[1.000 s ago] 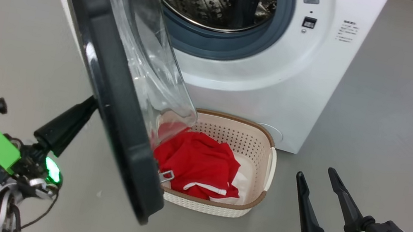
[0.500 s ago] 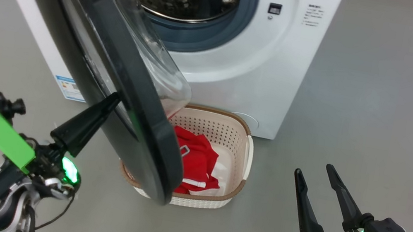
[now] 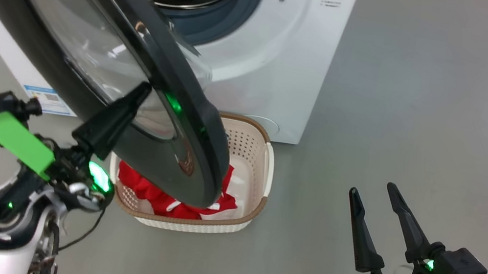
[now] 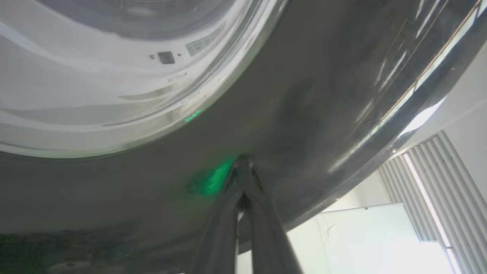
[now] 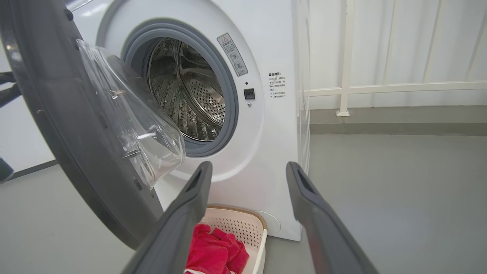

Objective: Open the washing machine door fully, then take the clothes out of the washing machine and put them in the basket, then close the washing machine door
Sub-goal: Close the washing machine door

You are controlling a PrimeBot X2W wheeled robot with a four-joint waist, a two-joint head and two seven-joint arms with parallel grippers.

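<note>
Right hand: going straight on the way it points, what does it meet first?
Most likely the washing machine's white front, just below the grey drum ring; the open right hand aims there. The door's glass bowl lies left of that line, the basket below. Depth is unclear.

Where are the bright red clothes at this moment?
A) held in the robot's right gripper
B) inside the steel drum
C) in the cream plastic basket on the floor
C: the bright red clothes lie in the cream perforated plastic basket before the white washing machine, whose steel drum looks empty.
</note>
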